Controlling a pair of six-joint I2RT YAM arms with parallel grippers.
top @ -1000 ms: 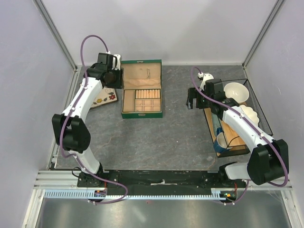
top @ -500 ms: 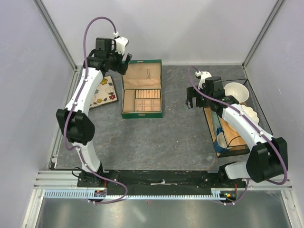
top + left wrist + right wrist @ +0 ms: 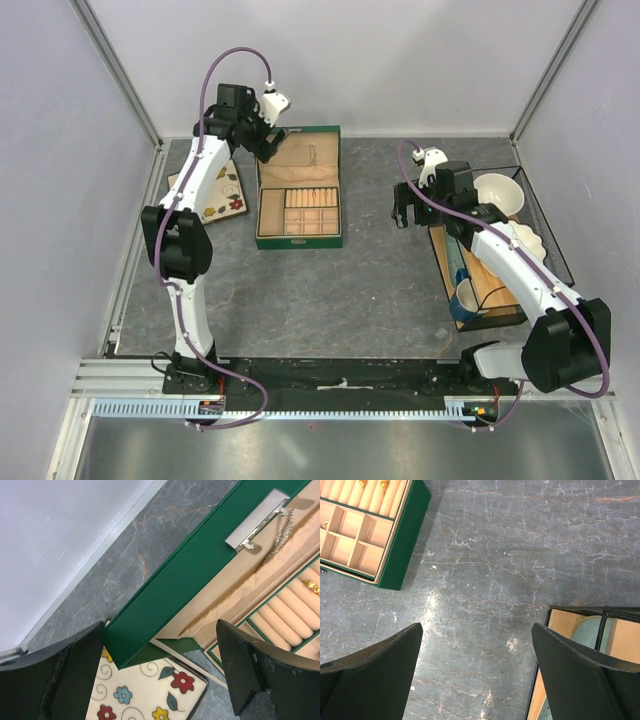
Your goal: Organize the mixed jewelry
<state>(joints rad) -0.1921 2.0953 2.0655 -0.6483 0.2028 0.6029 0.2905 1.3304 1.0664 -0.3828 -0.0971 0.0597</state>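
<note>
left tool (image 3: 160, 625) is wide open, empty, by the 11 o'clock corner of the green tan-lined jewelry box (image 3: 299, 241), right tool (image 3: 476, 625) same at 3 o'clock

Bright, even light, faint floor glare

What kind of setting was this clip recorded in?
Probably a lab robot cell, not a home: plain white walls on aluminium framing, a grey marbled tabletop, props like the green jewelry box.

Green box (image 3: 298, 241) beside floral card (image 3: 226, 205)
</note>
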